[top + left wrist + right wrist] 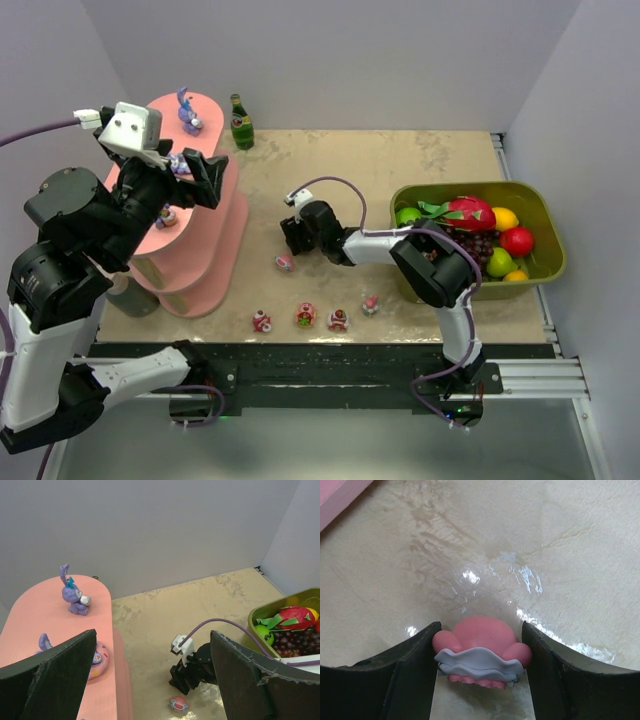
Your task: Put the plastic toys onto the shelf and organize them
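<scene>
The salmon-pink shelf stands at the left. A purple bunny toy stands on its top tier. A second toy and a third rest on the same tier. My left gripper hovers open and empty over the shelf. A pink toy lies on the table between the fingers of my right gripper. The left finger touches it and so does the right. Several more toys line the near edge.
A green bottle stands at the back beside the shelf. An olive-green tub of fake fruit sits at the right. The corner of the shelf shows in the right wrist view. Grey walls close the back and sides.
</scene>
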### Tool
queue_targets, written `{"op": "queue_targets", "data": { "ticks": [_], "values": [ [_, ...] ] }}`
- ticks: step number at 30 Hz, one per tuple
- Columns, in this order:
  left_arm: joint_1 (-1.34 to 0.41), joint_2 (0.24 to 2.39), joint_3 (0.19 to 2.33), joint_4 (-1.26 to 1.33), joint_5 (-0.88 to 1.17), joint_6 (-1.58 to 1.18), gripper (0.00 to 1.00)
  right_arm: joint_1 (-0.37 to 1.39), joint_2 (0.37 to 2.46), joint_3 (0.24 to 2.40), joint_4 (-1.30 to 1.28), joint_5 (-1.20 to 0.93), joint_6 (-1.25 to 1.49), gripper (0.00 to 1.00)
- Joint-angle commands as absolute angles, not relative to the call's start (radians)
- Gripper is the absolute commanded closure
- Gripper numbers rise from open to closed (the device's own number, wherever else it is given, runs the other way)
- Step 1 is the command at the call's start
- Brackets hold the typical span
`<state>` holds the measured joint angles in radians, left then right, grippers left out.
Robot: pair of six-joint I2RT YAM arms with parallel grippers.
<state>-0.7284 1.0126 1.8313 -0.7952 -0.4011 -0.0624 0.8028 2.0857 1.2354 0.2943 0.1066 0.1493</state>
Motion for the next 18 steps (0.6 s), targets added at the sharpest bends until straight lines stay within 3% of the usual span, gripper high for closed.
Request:
{"op": "queue_targets", "data": {
  "ticks": [1, 18],
  "values": [
    [-0.726, 1.006, 1.852, -0.790, -0.414, -0.054, 0.00, 0.801, 1.994, 1.310, 0.238, 0.104, 0.173, 0.85],
    [-0.724, 0.994, 1.879, -0.787, -0.414, -0.052, 0.01, 0.871, 1.839, 1.673, -0.146, -0.176, 0.120, 0.88]
  ]
}}
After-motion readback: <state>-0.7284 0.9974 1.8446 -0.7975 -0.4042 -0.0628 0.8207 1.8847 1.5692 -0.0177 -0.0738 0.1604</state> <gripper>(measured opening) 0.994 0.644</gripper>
